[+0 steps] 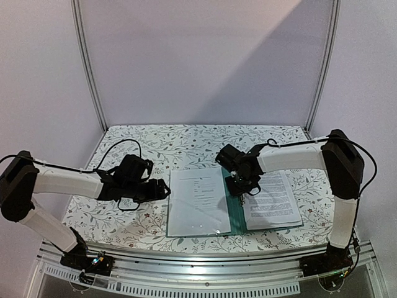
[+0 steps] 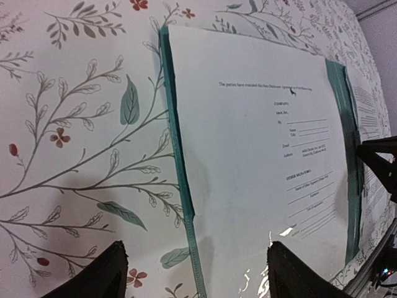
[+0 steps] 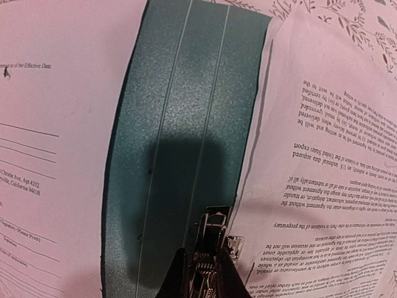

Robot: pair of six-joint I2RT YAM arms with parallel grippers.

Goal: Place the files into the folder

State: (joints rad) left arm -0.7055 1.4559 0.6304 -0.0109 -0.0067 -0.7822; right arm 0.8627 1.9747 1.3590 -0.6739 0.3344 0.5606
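Right wrist view: the right gripper has its jaws pinched together on the clip at the spine of the folder, which lies open on the table with 1 sheet on the left leaf and a stack of sheets on the right. The left gripper hovers, jaws apart, at the folder's left edge. If the pinch slips, the clip could snap down and crease or skew the right stack, whose edge lies right at it.

Open teal folder lies flat, printed white files either side.
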